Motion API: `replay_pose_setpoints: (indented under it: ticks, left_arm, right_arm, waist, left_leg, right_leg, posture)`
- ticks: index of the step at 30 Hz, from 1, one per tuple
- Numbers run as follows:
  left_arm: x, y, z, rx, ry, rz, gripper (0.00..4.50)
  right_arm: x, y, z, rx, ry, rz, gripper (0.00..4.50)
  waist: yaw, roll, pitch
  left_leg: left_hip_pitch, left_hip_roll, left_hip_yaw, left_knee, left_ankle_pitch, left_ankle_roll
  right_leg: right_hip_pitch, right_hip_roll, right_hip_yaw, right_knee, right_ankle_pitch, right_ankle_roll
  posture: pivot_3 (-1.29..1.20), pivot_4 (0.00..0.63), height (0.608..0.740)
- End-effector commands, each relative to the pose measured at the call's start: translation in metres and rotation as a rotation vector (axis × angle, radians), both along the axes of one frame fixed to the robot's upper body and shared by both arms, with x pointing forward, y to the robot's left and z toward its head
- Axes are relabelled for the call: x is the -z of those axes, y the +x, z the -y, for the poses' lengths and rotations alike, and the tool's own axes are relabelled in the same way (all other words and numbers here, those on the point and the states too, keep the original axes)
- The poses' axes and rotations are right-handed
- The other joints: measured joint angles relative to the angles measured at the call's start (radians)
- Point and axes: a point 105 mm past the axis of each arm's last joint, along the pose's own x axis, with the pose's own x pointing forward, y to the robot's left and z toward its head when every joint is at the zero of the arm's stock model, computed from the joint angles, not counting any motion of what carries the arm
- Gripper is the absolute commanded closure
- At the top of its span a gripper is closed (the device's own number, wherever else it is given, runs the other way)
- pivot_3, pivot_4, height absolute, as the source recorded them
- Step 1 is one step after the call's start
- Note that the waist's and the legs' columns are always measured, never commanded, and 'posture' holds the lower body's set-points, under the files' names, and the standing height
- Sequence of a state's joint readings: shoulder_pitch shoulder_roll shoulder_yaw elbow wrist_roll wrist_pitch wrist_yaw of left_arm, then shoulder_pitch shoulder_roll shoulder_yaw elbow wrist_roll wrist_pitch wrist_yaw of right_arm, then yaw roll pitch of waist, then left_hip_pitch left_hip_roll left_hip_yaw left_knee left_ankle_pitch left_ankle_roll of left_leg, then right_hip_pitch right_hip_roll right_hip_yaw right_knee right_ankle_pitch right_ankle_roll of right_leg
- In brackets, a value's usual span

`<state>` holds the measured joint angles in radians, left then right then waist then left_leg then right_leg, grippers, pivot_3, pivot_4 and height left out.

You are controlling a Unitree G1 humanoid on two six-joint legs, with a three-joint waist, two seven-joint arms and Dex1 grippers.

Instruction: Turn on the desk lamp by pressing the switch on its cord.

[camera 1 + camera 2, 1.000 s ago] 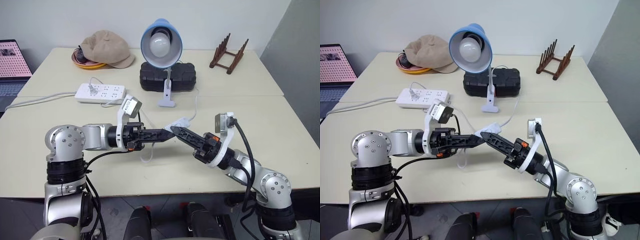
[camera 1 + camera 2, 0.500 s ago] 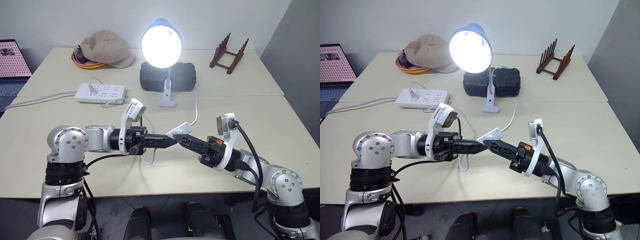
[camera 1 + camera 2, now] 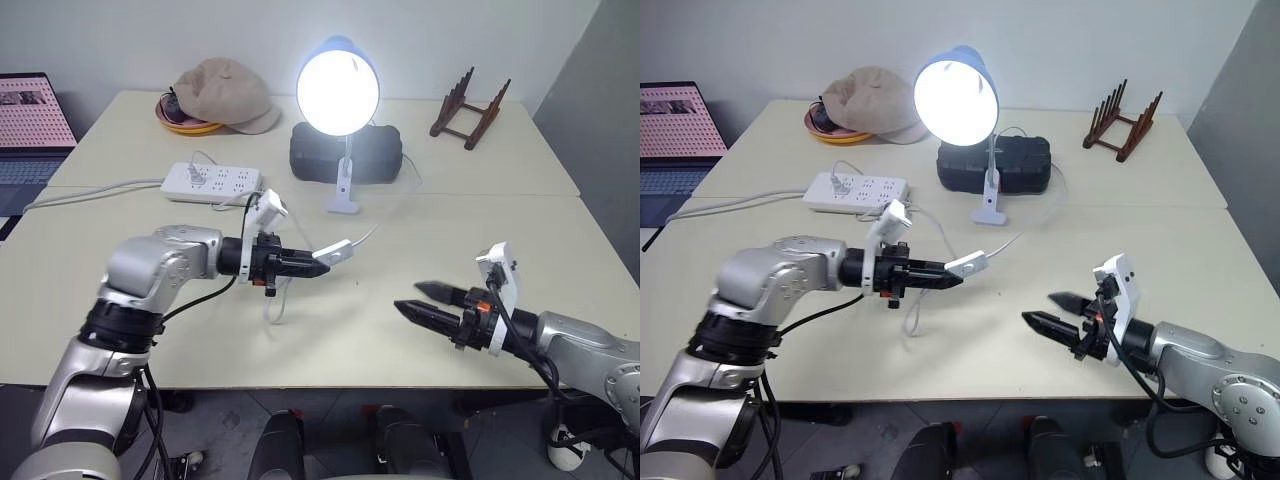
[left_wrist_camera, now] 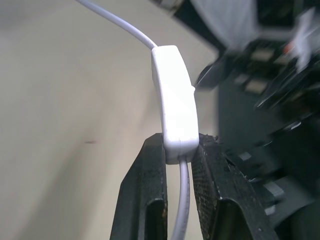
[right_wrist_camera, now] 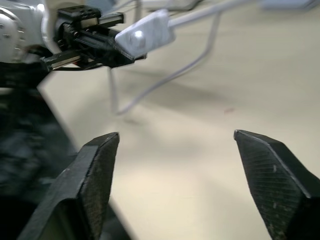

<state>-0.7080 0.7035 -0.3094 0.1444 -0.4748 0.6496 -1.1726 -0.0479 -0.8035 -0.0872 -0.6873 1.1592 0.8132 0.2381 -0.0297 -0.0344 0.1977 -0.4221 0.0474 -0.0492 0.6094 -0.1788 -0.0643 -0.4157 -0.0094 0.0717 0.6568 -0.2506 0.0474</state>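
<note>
The desk lamp (image 3: 338, 92) stands lit near the back middle of the table (image 3: 560, 240), its bulb glowing inside the blue shade, so the press looks done, judging from the light alone. The switch (image 4: 173, 102) is off the table, pinched by its near end between the 2 black fingers of the left tool (image 3: 312, 267); the rest of it sticks out past the fingertips. The cord (image 3: 372, 232) runs from it in a slack curve back to the lamp base, and another loop hangs down under the left tool to the table. The right tool (image 3: 415, 299) sits well apart from the switch, low over the table's front edge, its 2 fingers spread wide and empty. The switch looks a light, hard, smooth plastic piece, likely to slip or twist in a narrow grip; holding it across the flat sides, as here, seems the safest place. The cord is thin and limp and would not resist a pull, so a tug could drag the small lamp. No brand, label or writing is readable on the switch, cord or lamp.
</note>
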Motion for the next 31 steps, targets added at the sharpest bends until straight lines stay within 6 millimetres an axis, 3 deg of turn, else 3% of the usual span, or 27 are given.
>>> replay_pose_setpoints:
  ticks: [1,5,7,14,18,21,26,31]
  left_arm:
    - [0.016,0.016,0.006,0.11,0.148,0.216,4.14]
    - [0.025,0.022,0.013,0.171,0.179,0.27,4.14]
    - [0.026,0.023,0.014,0.211,0.186,0.286,3.44]
    - [0.011,0.02,0.002,0.247,0.169,0.262,1.86]
    - [-0.011,0.004,-0.04,0.223,0.203,0.259,0.76]
    - [-0.029,-0.003,-0.06,0.155,0.204,0.265,0.02]
    - [-0.046,-0.011,-0.089,0.006,0.218,0.286,0.01]
    - [-0.044,-0.007,-0.091,-0.098,0.184,0.312,0.01]
  right_arm:
    - [-0.006,0.0,-0.008,0.01,-0.131,0.205,0.02]
    - [-0.001,0.005,-0.013,0.022,-0.162,0.263,0.02]
    - [0.003,0.003,-0.015,0.0,-0.167,0.261,0.0]
    - [0.012,0.003,-0.01,-0.046,-0.183,0.263,0.0]
    - [0.02,0.004,-0.003,-0.166,-0.206,0.212,0.0]
    - [0.019,0.006,0.007,-0.224,-0.224,0.193,0.0]
    - [0.015,0.009,0.025,-0.283,-0.247,0.174,0.0]
    - [0.015,0.021,0.03,-0.276,-0.244,0.178,0.0]
  waist:
    - [0.0,0.0,0.0]
    - [0.0,0.0,0.0]
    - [0.0,0.0,0.0]
    - [-0.003,0.0,0.0]
    - [-0.015,0.0,0.0]
    - [-0.019,0.0,0.0]
    - [-0.016,0.0,0.0]
    - [-0.01,0.0,0.0]
  left_leg:
    - [-0.001,0.0,0.0,0.0,0.0,0.0]
    - [-0.01,0.0,0.0,0.001,0.0,0.0]
    - [-0.01,0.0,-0.001,0.001,0.0,0.0]
    - [-0.01,0.0,-0.001,0.001,0.0,0.0]
    - [-0.009,0.001,-0.002,0.003,0.0,0.0]
    - [-0.008,0.001,-0.002,0.003,0.0,0.001]
    - [-0.008,0.001,-0.002,0.004,0.0,0.0]
    - [-0.007,0.001,-0.002,0.004,0.0,0.0]
  right_leg:
    - [-0.001,0.0,0.0,0.0,0.0,0.0]
    - [-0.008,0.001,-0.001,0.0,0.0,0.001]
    - [-0.008,0.001,-0.001,0.0,0.001,0.002]
    - [-0.008,0.001,-0.001,0.002,0.003,0.006]
    - [-0.008,0.002,-0.001,0.004,0.002,0.004]
    - [-0.007,0.002,-0.001,0.006,0.0,0.002]
    - [-0.006,0.002,-0.002,0.006,0.0,0.002]
    - [-0.006,0.002,-0.002,0.007,0.0,0.002]
  posture:
    - [0.0,0.15,0.74]
    - [0.0,0.15,0.74]
    - [0.0,0.15,0.74]
    - [0.0,0.15,0.74]
    - [0.0,0.15,0.74]
    - [0.0,0.15,0.74]
    - [0.0,0.15,0.74]
    - [0.0,0.15,0.74]
